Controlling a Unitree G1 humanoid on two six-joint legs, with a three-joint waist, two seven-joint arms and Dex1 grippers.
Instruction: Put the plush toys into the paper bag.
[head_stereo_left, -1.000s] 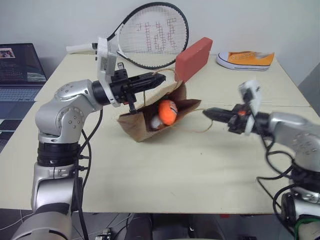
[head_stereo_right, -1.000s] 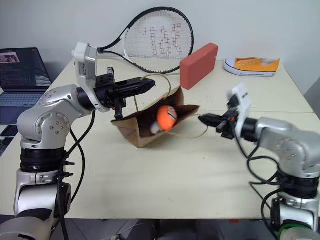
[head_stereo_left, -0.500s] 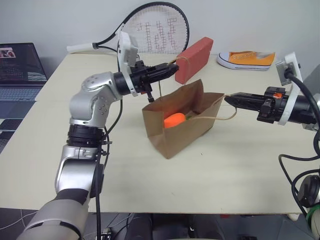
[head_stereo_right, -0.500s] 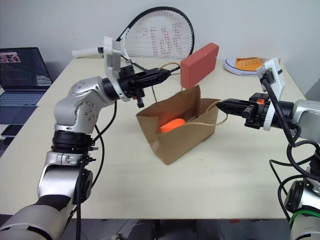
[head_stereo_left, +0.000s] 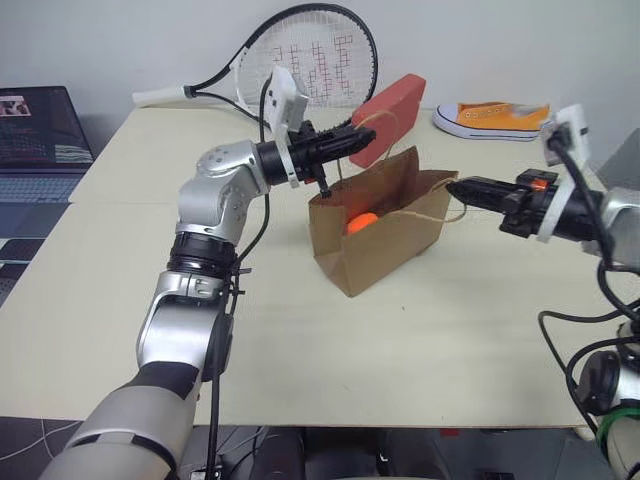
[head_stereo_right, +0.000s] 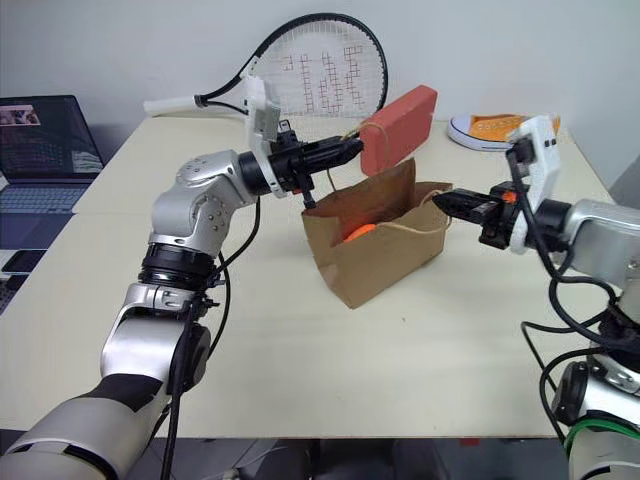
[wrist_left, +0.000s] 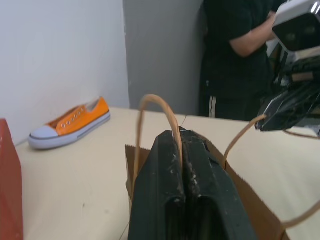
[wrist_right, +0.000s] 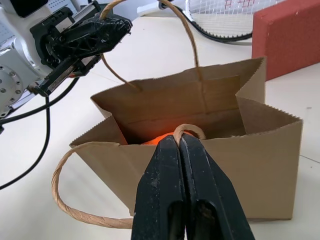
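Head cam: paper bag (head_stereo_left: 378, 232) upright mid-table (head_stereo_left: 300, 340), carrot toy (head_stereo_left: 361, 222) inside; egg hidden, so prob. nearly done. L wrist: left gripper (wrist_left: 181, 150) fingers pinching far handle (wrist_left: 150, 107); sneaker (wrist_left: 70, 122) far right. R wrist: right gripper (wrist_right: 178, 145) fingers pressed together on near handle (wrist_right: 188, 129). Racket (head_stereo_right: 320, 75), red block (head_stereo_right: 400, 115), laptop (head_stereo_right: 45, 150) around.

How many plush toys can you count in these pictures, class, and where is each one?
1: an orange plush toy lies inside the brown paper bag, low behind its front wall. The bag walls could hide another.
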